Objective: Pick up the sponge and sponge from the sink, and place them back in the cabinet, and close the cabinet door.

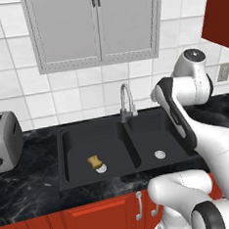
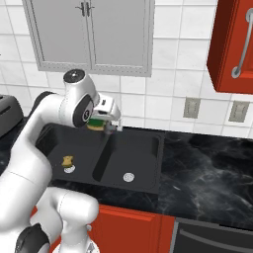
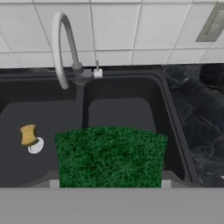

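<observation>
Green sponge (image 3: 110,156) fills my hand view, pinched in my claw (image 2: 105,127) above the sink (image 2: 148,163), near the faucet (image 3: 65,48). Down in the left basin, by its front wall, lies my other target, the tan sponge (image 1: 96,162), beside the drain.

Hand view: green sponge (image 3: 111,156) cut off along its lower edge; the tool fingertips gripping it show at its lower corners. Left base view: arm link covers the right rim of the sink (image 1: 80,181), and the tool is behind the arm. Toaster (image 1: 3,141) clipped by left edge. Red cabinet (image 2: 232,47) cut by right and top edges. Tan sponge (image 1: 96,162) too small; white part possibly round.
</observation>
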